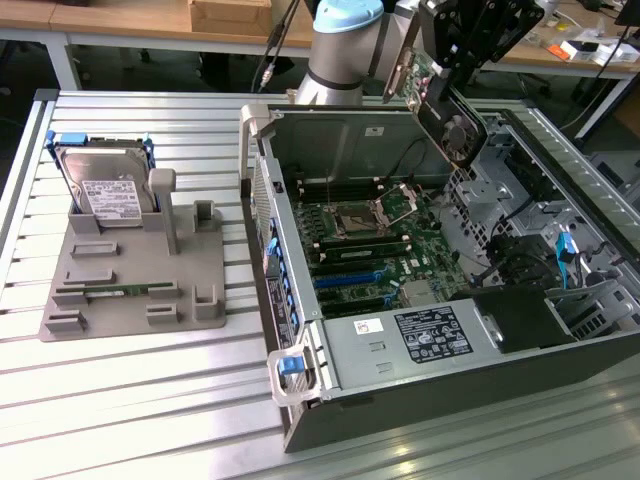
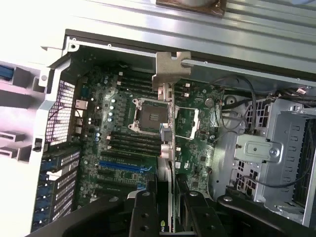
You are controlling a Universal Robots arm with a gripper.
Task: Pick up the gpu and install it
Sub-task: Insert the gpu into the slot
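Observation:
The gpu (image 1: 445,105) hangs tilted in the air above the back of the open computer case (image 1: 300,330), black fan shroud down and towards the exterior view's right, silver bracket (image 1: 403,70) at the upper end. My gripper (image 1: 452,62) is shut on its upper edge. In the wrist view the gpu (image 2: 168,133) runs edge-on between my two black fingers (image 2: 143,215), its silver bracket (image 2: 170,69) at the top of the picture. Below it lie the motherboard (image 2: 123,128) and a blue expansion slot (image 2: 126,165), also seen as the blue slot (image 1: 350,277) in the exterior view.
A grey holder (image 1: 130,270) stands on the slatted metal table at the exterior view's left, with a silver hard drive (image 1: 100,190) upright in it. Inside the case are a labelled power supply (image 1: 430,335), drive cages (image 1: 590,290) and loose cables (image 2: 237,113).

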